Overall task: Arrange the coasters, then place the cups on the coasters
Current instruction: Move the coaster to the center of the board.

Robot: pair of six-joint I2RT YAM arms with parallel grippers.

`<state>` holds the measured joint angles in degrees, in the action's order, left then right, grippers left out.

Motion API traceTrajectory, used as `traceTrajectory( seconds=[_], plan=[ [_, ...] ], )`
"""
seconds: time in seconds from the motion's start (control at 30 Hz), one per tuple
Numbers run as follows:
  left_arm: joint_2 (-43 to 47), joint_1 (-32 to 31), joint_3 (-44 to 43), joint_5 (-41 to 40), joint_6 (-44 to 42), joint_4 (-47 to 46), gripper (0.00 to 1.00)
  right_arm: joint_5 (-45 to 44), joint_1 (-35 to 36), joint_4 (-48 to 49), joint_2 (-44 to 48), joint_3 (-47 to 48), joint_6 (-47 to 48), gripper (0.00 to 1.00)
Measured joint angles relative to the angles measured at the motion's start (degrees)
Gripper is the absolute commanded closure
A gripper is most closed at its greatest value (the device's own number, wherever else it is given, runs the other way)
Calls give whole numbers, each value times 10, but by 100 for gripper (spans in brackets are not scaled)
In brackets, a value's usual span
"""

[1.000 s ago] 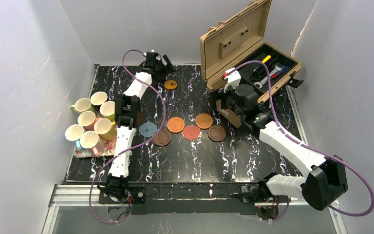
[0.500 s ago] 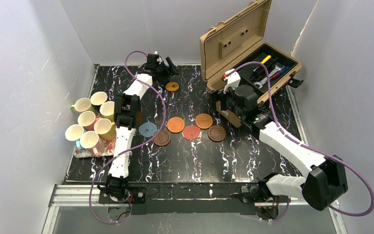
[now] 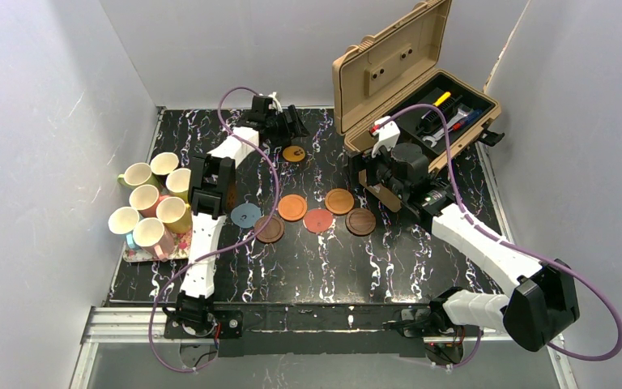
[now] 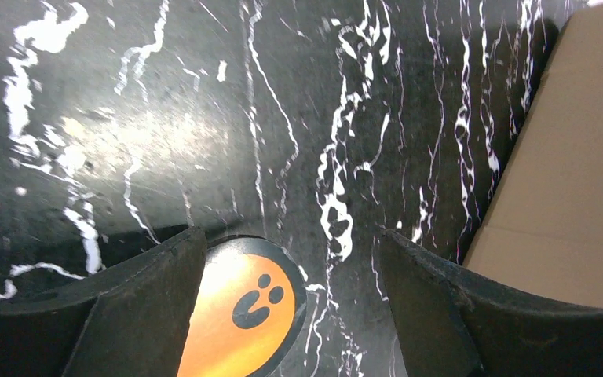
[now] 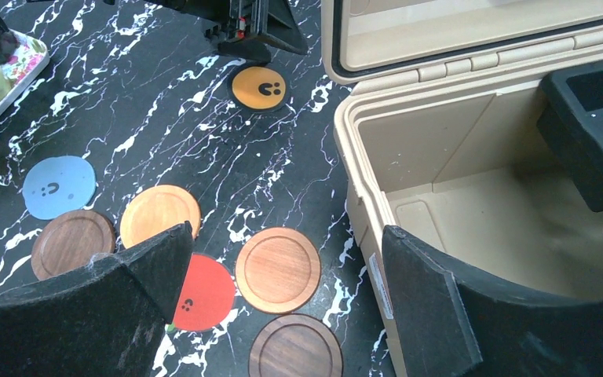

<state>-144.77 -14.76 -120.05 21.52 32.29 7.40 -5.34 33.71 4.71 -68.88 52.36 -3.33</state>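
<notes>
The orange coaster with a dark mark (image 3: 294, 153) (image 4: 239, 314) (image 5: 259, 87) lies flat at the back of the table. My left gripper (image 3: 286, 128) (image 4: 289, 243) is open just over it, the coaster's edge against the left finger (image 4: 137, 302). Six other coasters lie mid-table: grey-blue (image 3: 245, 215), dark brown (image 3: 270, 229), orange-brown (image 3: 292, 207), red (image 3: 318, 220), orange-brown (image 3: 339, 201), dark brown (image 3: 360, 221). Several cups (image 3: 150, 198) stand on the floral tray. My right gripper (image 3: 379, 180) (image 5: 286, 232) hangs open and empty above the right-hand coasters.
An open tan tool case (image 3: 417, 81) (image 5: 455, 157) (image 4: 573, 157) stands at the back right, close to both grippers. The floral tray (image 3: 134, 253) fills the left edge. White walls enclose the black marbled table (image 3: 308, 267).
My left gripper has swung right toward the case, and its jaws have narrowed a little. The orange marked coaster has slid right and slightly nearer. The right arm has not moved.
</notes>
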Motion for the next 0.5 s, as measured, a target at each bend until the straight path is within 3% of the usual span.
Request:
traceTrajectory(
  seconds=[0.5],
  plan=[
    [96, -36, 163, 17, -25, -34, 23, 7, 0, -34, 52, -30, -20, 1]
  ],
)
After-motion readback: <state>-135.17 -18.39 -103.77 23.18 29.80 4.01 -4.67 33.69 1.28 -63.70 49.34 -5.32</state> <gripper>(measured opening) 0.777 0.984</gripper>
